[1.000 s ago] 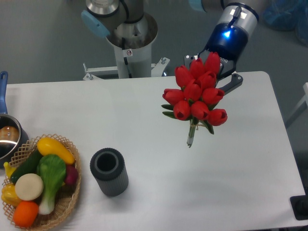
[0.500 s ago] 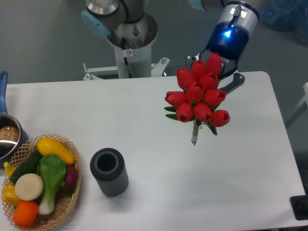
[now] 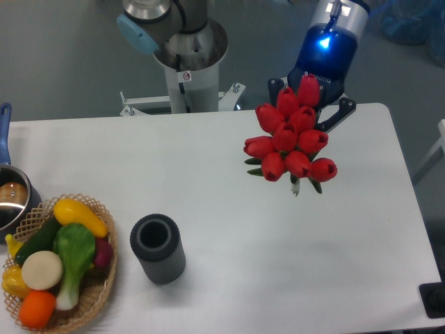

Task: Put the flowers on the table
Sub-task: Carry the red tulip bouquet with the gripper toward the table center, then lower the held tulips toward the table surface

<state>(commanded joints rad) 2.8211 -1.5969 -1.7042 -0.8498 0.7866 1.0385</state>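
Red tulip buds on green stems, the flowers (image 3: 292,142), hang above the white matte table (image 3: 229,209) near its far right. The black two-finger gripper (image 3: 311,97) is closed around them, its fingertips hidden behind the buds.

The floor (image 3: 62,62) is grey and smooth, lit evenly, and it lies behind the white desk (image 3: 208,174). Past the far right corner of the desk there is something blue and crumpled (image 3: 414,21); what it is cannot be told.
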